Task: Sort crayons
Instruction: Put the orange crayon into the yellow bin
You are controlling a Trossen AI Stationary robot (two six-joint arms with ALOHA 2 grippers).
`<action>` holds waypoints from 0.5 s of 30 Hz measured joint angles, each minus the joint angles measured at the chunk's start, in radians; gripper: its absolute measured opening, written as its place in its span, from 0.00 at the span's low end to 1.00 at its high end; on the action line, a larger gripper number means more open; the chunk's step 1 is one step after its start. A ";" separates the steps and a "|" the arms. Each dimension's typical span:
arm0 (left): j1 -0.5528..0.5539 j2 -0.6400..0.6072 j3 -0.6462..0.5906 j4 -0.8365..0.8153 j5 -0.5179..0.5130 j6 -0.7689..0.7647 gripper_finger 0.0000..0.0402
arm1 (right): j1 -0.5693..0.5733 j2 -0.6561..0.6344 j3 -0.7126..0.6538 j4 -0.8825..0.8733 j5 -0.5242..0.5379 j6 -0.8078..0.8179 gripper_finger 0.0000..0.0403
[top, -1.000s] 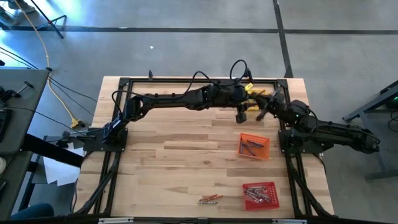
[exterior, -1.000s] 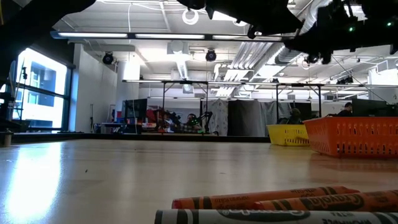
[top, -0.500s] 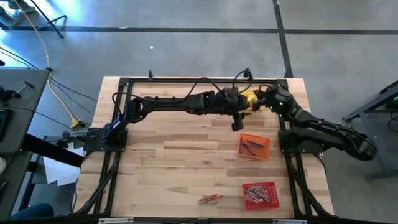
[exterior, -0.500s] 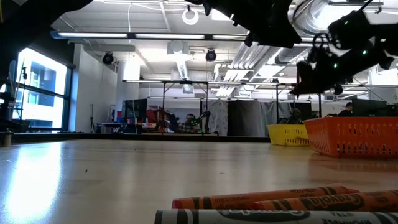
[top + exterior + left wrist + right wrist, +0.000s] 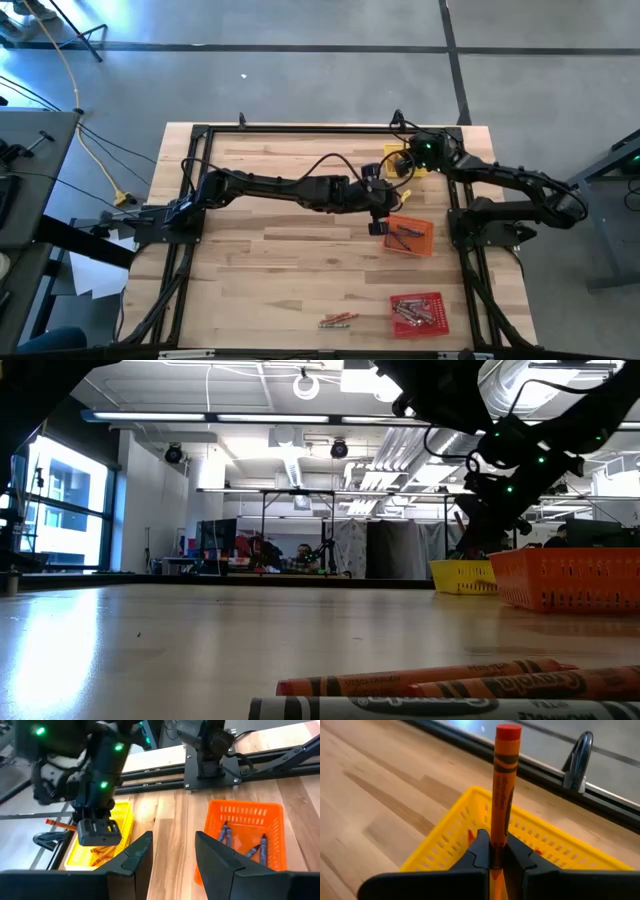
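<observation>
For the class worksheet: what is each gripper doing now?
Left gripper: open, empty.
Right gripper: shut on orange wax crayon.

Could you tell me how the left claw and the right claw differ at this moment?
The left claw is open and empty; the right claw is shut on an orange crayon. The left claw hangs beside the orange tray; the right claw is over the yellow tray. Both are above the table.

A pale wooden plank table [image 5: 280, 260] stands on grey concrete floor [image 5: 300, 80]; bright ceiling strip lights [image 5: 250, 417] and a tall window [image 5: 60, 510] light the room.
</observation>
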 joint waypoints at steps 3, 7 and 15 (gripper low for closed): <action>-0.017 0.000 0.000 0.006 -0.028 -0.001 0.33 | 0.000 0.047 0.061 -0.078 0.022 -0.039 0.02; -0.031 0.000 0.000 0.004 -0.069 -0.012 0.33 | 0.000 0.111 0.123 -0.190 0.034 -0.058 0.03; -0.049 -0.011 -0.001 -0.023 -0.137 -0.029 0.33 | 0.001 0.150 0.137 -0.234 0.035 -0.062 0.20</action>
